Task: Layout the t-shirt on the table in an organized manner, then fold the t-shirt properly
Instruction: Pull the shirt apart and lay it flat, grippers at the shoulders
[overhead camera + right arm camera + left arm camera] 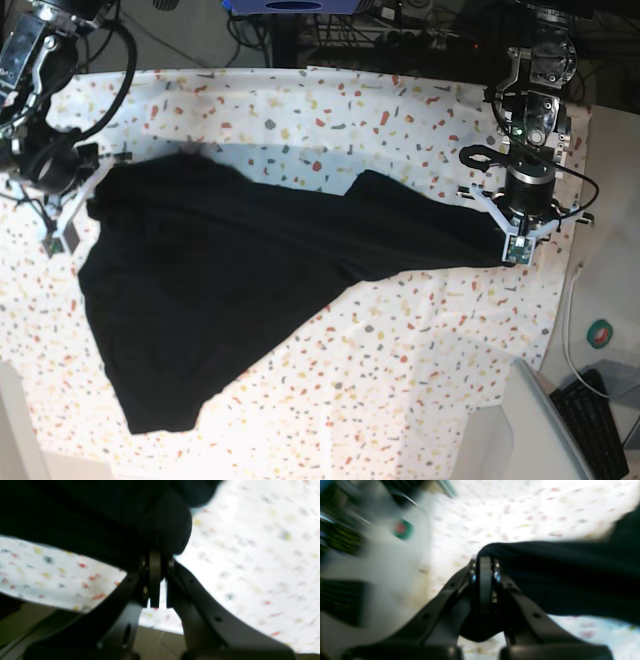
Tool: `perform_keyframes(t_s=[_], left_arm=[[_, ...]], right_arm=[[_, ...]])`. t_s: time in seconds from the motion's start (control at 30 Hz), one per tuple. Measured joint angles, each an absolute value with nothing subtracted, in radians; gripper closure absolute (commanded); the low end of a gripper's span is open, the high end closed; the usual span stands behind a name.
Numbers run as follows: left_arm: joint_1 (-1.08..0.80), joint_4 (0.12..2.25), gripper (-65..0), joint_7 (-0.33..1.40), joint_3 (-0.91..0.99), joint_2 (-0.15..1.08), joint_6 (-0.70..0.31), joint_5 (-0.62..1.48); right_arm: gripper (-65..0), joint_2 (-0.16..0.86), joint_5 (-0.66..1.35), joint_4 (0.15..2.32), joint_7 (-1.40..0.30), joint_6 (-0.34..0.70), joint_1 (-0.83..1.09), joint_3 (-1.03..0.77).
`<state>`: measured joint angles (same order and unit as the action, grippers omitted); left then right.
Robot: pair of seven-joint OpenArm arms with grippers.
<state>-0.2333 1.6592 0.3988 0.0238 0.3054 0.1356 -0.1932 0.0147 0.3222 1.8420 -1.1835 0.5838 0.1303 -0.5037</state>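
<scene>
Left pincer [516, 247] clamped on t-shirt [230, 280] | right pincer [62, 232] clamped on its opposite edge | step: spreading | pull apart evenly, low over tabletop [420, 330], avoid bunching

Both wrist views are motion-blurred; the table [520, 510] beyond each claw appears overexposed. Base view sharp, evenly lit.

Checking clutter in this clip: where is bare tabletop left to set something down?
The table is bare along the far edge, beyond the t-shirt, and in the near right stretch below the sleeve held by the left gripper. The left half is crowded: the t-shirt covers it up to the right gripper.
</scene>
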Motion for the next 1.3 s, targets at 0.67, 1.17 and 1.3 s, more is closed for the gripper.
perform_keyframes(t_s=[0.67, 1.17, 1.3], left_arm=[[0.786, 1.386, 0.0, 0.639, -0.287, 0.103, 0.124, -0.471], [0.104, 1.573, 0.0, 0.700, -0.277, 0.155, 0.044, -0.473], [0.025, 1.423, 0.0, 0.693, -0.269, 0.133, 0.042, -0.470]], right_arm=[[0.0, 0.386, 0.333, 1.357, -1.329, 0.579, -0.831, -0.500], [0.0, 0.280, 0.329, 1.514, -1.156, 0.584, -0.245, -0.502], [0.0, 0.249, 0.317, 1.334, -1.063, 0.586, -0.159, -0.501]])
